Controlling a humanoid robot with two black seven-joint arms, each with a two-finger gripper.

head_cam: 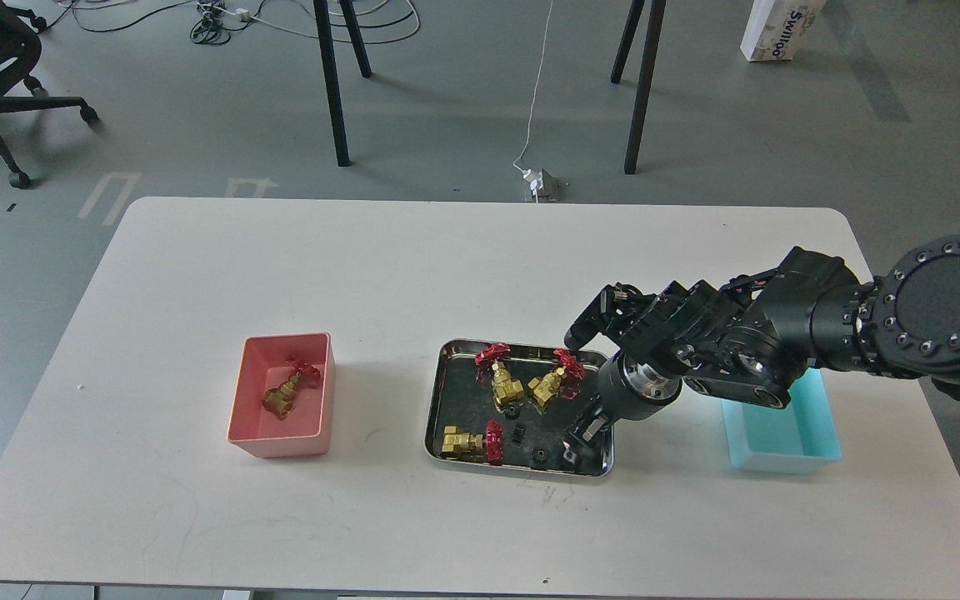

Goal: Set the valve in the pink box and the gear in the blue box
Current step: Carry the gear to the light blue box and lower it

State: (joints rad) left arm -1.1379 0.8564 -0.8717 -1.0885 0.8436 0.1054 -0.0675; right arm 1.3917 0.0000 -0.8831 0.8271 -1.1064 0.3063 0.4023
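Right jaws low at steel tray's right edge.

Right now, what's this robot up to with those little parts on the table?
It is sorting parts out of a steel tray. The right gripper is down in the tray's near right corner, among the small black gears; whether it holds one cannot be told. One valve already lies in the pink box. Three more valves remain in the tray. The blue box sits to the right, partly behind the arm. The left arm is out of view.

Four valves — three gears — two boxes
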